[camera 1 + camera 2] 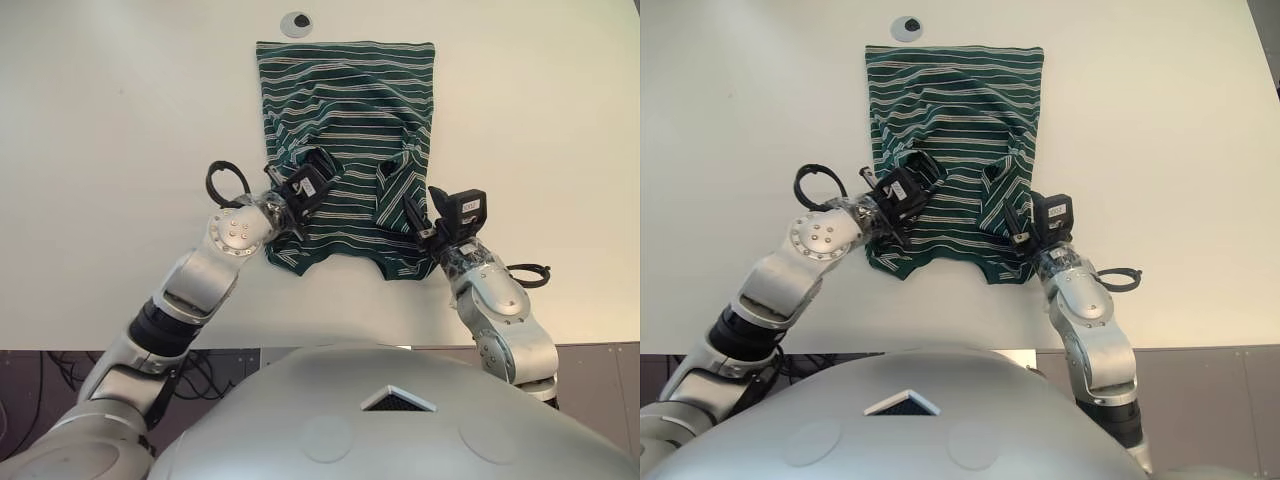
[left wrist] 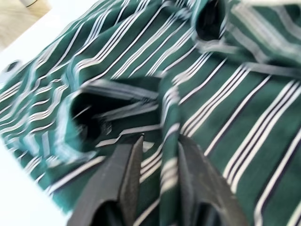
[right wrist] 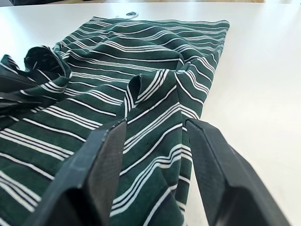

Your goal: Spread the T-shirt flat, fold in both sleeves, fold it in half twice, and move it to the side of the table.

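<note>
The green T-shirt [image 1: 345,110] with white stripes lies on the white table [image 1: 120,120], its hem at the far side and both sleeves turned in over the body. My left gripper [image 1: 312,183] rests on the folded left sleeve, near the collar end. In the left wrist view its fingers [image 2: 124,179] are shut on a raised ridge of the striped cloth. My right gripper [image 1: 428,215] hovers at the near right corner of the shirt by the folded right sleeve. Its jaws stand partly open in the right wrist view, with a raised ridge of cloth [image 3: 150,117] between them.
A small round grey disc [image 1: 296,23] lies on the table just beyond the shirt's far left corner. Bare tabletop stretches wide to the left and right [image 1: 540,120] of the shirt. The table's near edge [image 1: 80,347] runs close to the shirt's collar end.
</note>
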Robot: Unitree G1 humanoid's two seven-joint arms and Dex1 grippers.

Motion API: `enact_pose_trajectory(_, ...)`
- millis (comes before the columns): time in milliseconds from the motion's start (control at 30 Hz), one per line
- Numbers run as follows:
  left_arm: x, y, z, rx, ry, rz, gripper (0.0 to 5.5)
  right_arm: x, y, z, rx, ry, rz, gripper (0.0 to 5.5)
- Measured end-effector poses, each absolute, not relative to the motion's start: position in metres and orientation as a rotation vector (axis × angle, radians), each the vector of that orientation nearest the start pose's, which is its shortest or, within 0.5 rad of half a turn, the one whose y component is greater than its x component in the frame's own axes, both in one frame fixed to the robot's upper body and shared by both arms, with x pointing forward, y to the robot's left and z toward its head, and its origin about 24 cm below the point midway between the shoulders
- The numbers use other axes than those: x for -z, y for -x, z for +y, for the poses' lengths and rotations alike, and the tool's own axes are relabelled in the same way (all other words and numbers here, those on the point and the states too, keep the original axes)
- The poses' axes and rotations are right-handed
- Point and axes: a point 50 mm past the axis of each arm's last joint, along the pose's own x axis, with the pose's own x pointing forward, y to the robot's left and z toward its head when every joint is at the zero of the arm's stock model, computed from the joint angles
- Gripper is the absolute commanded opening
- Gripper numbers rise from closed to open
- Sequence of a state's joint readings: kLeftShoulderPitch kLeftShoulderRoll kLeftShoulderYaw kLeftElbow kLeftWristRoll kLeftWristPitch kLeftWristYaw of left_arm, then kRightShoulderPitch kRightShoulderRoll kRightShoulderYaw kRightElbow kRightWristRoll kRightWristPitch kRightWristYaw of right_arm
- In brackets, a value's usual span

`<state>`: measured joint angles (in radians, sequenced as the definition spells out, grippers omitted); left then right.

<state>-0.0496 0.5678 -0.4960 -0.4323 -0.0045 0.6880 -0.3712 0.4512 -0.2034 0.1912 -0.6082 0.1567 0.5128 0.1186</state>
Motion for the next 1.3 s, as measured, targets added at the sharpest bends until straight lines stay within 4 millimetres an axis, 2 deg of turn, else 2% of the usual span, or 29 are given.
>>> enact_pose_trajectory(100, -0.047, -0.202, 0.138, 0.801, -0.636, 0.475, 2.02, -0.043, -0.153, -0.142, -0.259, -0.026, 0.380, 2.27)
enact_pose_trajectory(233, -0.050, -0.191, 0.162, 0.813, -0.713, 0.486, 2.56, -0.059, -0.155, -0.162, -0.223, -0.050, 0.323, 2.27)
enact_pose_trajectory(300, -0.054, -0.190, 0.172, 0.787, -0.710, 0.489, 2.66, -0.067, -0.155, -0.173, -0.223, -0.066, 0.318, 2.27)
enact_pose_trajectory(333, -0.060, -0.191, 0.172, 0.779, -0.632, 0.470, 2.66, -0.070, -0.154, -0.181, -0.238, -0.076, 0.336, 2.27)
enact_pose_trajectory(433, -0.104, -0.205, 0.162, 0.774, -0.292, 0.240, 2.66, -0.072, -0.148, -0.195, -0.287, -0.161, 0.405, 2.27)
enact_pose_trajectory(467, -0.117, -0.209, 0.166, 0.776, -0.162, 0.201, 2.66, -0.072, -0.142, -0.198, -0.329, -0.188, 0.445, 2.27)
enact_pose_trajectory(500, -0.121, -0.210, 0.175, 0.779, -0.054, 0.220, 2.66, -0.071, -0.135, -0.199, -0.362, -0.249, 0.482, 2.27)
enact_pose_trajectory(533, -0.121, -0.212, 0.187, 0.782, 0.037, 0.263, 2.66, -0.070, -0.126, -0.198, -0.410, -0.311, 0.526, 2.27)
enact_pose_trajectory(600, -0.116, -0.212, 0.206, 0.792, 0.074, 0.348, 2.66, -0.070, -0.117, -0.197, -0.457, -0.378, 0.572, 2.27)
enact_pose_trajectory(667, -0.097, -0.202, 0.246, 0.822, 0.116, 0.613, 2.66, -0.065, -0.106, -0.198, -0.483, -0.531, 0.626, 2.27)
enact_pose_trajectory(700, -0.092, -0.198, 0.253, 0.835, 0.148, 0.666, 2.66, -0.063, -0.104, -0.198, -0.487, -0.562, 0.635, 2.27)
enact_pose_trajectory(800, -0.083, -0.191, 0.265, 0.863, 0.233, 0.745, 2.70, -0.059, -0.101, -0.196, -0.499, -0.617, 0.666, 1.81)
enact_pose_trajectory(867, -0.079, -0.188, 0.270, 0.887, 0.241, 0.798, 2.70, -0.056, -0.096, -0.193, -0.505, -0.635, 0.689, 1.53)
enact_pose_trajectory(1100, -0.073, -0.173, 0.270, 0.959, 0.252, 0.863, 2.70, -0.053, -0.092, -0.177, -0.570, -0.577, 0.739, 1.53)
enact_pose_trajectory(1300, -0.075, -0.172, 0.263, 0.981, 0.249, 0.857, 2.70, -0.051, -0.095, -0.175, -0.564, -0.539, 0.751, 0.63)
